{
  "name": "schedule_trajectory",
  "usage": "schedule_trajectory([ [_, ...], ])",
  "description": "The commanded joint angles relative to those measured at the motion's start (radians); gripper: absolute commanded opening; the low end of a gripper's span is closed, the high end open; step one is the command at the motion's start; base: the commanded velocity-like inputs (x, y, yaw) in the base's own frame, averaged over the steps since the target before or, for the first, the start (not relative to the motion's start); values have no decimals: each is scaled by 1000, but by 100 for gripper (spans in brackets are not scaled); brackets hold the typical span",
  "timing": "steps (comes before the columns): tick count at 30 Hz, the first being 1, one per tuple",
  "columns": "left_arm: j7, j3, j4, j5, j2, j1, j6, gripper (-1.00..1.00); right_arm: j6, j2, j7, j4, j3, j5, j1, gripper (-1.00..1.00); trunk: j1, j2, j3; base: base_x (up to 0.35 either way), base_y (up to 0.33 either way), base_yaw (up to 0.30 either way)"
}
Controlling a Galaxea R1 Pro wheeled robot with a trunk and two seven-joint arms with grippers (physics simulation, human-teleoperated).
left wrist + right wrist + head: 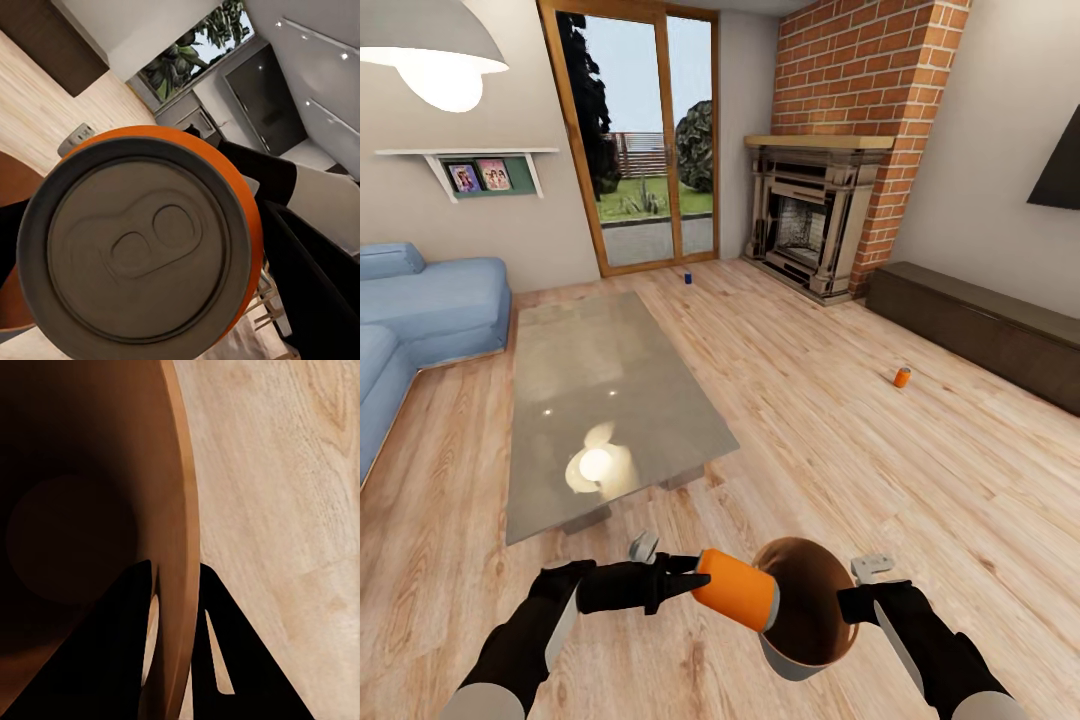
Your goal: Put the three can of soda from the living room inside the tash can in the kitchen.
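We count three small cylindrical metal soda cans: two orange, one blue. One orange can (735,589) is clamped in the left claw (682,578), lying on its side with one end just at the mouth of the round tapered bin with the glossy brown-copper inside (815,640). The left wrist view shows its dull grey lid with stamped pull-tab (139,244) and an orange rim around it. The second orange can (901,377) stands upright on the light wood plank floor (840,420), well apart from the bin, near the long dark low cabinet (980,325). The blue can (687,278) stands on the floor far beyond the bin, by the wood-framed glass door (645,140).

One bin, tilted with its mouth toward the held can, held up off the floor. The right claw (865,600) grips its rim: in the right wrist view two black fingers (112,652) straddle the thin copper wall (180,555), one inside, one outside, closed on it. The bin's interior is smooth, dark and shiny; a light grey strip of the outside shows at its lower edge.

One low desk with a flat, glossy grey stone top (600,400) sits beyond the bin, reflecting a lamp. One blue fabric corner sofa (420,310) is past the desk, left of the bin. One red brick chimney with a carved stone fireplace (815,220) stands far beyond the bin. Two black-sleeved arms.
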Motion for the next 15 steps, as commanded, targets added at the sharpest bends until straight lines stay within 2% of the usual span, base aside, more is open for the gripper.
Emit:
schedule_trajectory([
  [1,1,0,1,0,-1,0,0,-100,0,0,5,0,0,-10,0,-100,0,0,0,0,0,0],
  [9,14,1,22,-3,-18,0,-5,-100,0,14,4,0,0,-10,0,-100,0,0,0,0,0,0],
  [13,130,1,33,-1,-26,0,-8,-100,-1,18,3,0,1,-9,0,-100,0,0,0,0,0,0],
  [15,170,1,35,-1,-38,0,-9,-100,-1,22,3,0,1,9,0,-100,0,0,0,0,0,0],
])
